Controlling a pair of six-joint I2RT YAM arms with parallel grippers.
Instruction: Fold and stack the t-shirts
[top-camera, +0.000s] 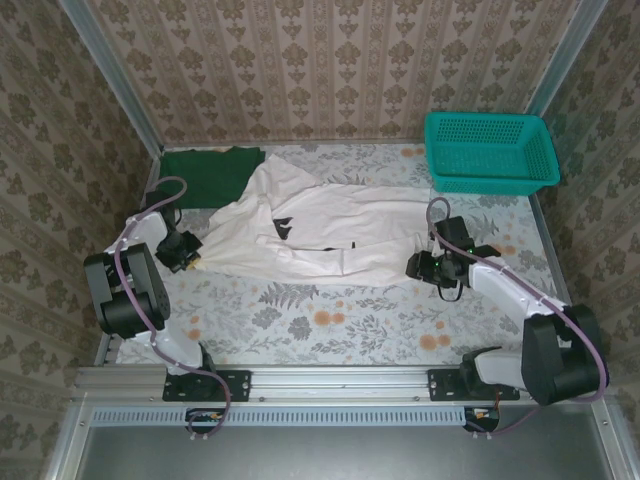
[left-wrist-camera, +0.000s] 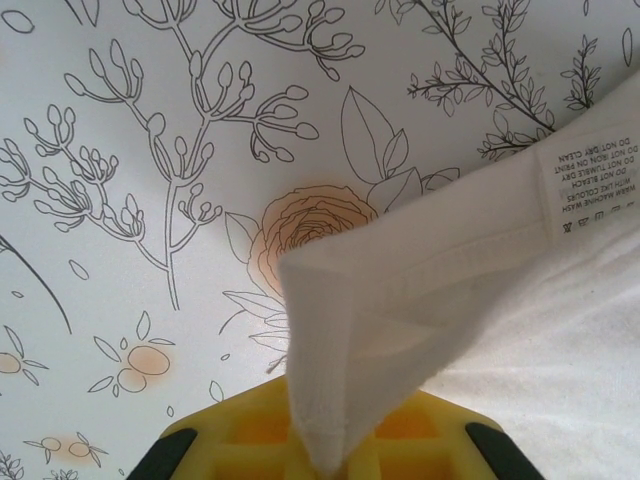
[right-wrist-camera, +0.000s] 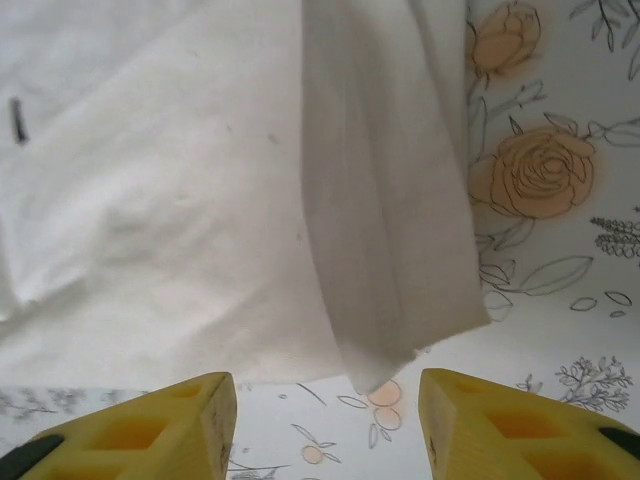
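Note:
The off-white t-shirt (top-camera: 320, 225) lies spread and crumpled across the middle of the table. The dark green t-shirt (top-camera: 205, 175) lies flat at the back left, its near edge under the white one. At the white shirt's left end, my left gripper (top-camera: 190, 255) is shut on a bunched corner of its hem (left-wrist-camera: 330, 400), which rises as a cone out of the yellow jaws. A care label (left-wrist-camera: 595, 185) shows on that hem. My right gripper (top-camera: 420, 262) is open at the shirt's right end. A folded edge (right-wrist-camera: 400, 250) of the shirt lies just ahead of its fingers (right-wrist-camera: 180, 425), not between them.
A teal mesh basket (top-camera: 490, 150) stands at the back right corner. Patterned walls close the table on three sides. The flowered tabletop (top-camera: 330, 320) is bare between the shirt and the arm bases.

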